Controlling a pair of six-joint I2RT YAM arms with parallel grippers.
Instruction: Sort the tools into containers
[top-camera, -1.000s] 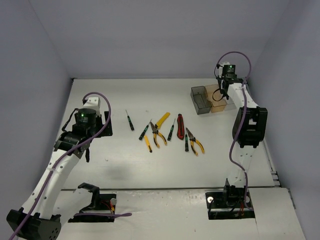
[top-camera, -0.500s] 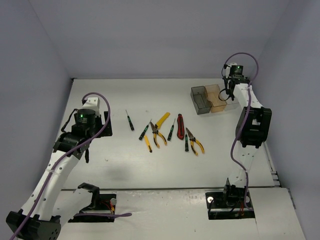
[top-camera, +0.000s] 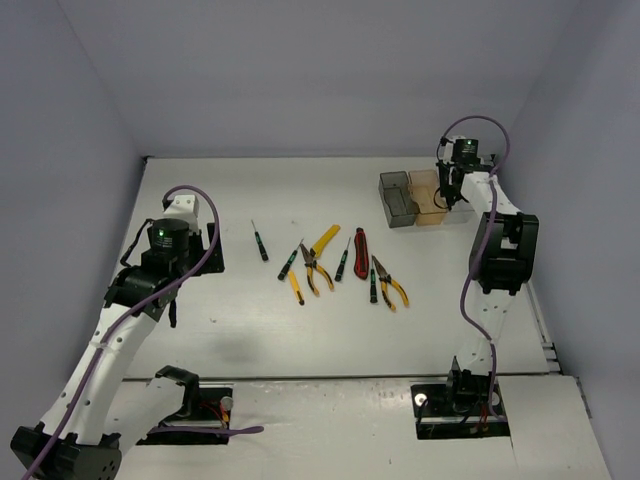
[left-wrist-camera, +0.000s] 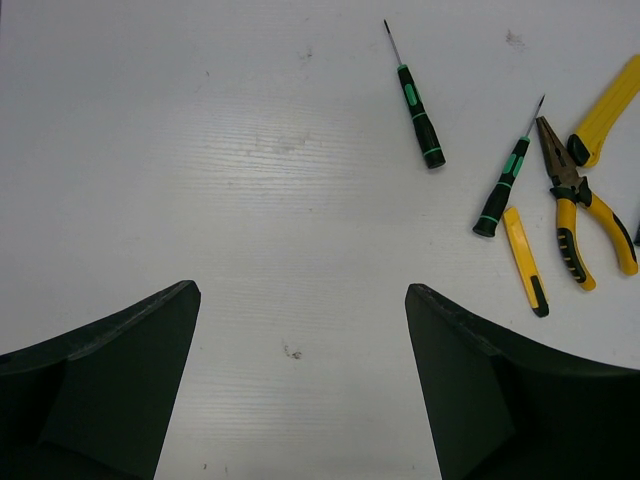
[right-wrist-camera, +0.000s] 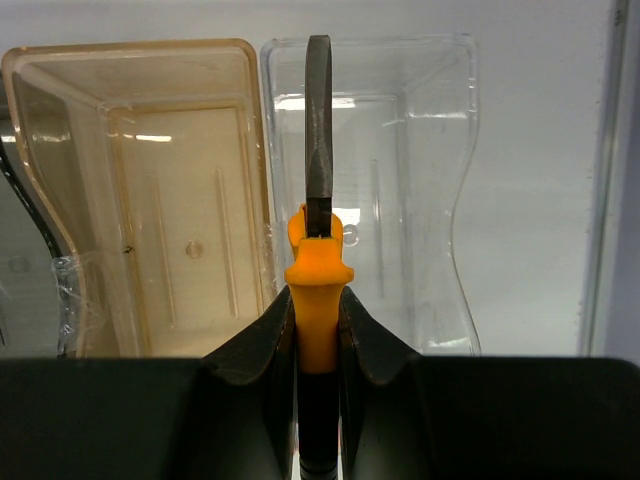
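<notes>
We note a robotics lab cell: white desk (top-camera: 400, 340) boxed by plain violet-grey walls (top-camera: 300, 80), left arm (top-camera: 120, 340) and right arm (top-camera: 500, 250) bolted at its near edge, purple cabling (top-camera: 190, 188) exposed, tools (top-camera: 320, 274) laid out.

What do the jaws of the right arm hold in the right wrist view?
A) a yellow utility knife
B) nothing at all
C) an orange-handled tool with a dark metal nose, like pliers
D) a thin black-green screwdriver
C: the jaws of the right gripper are shut on the orange-handled pliers, whose dark nose points out over the clear plastic bin.
</notes>
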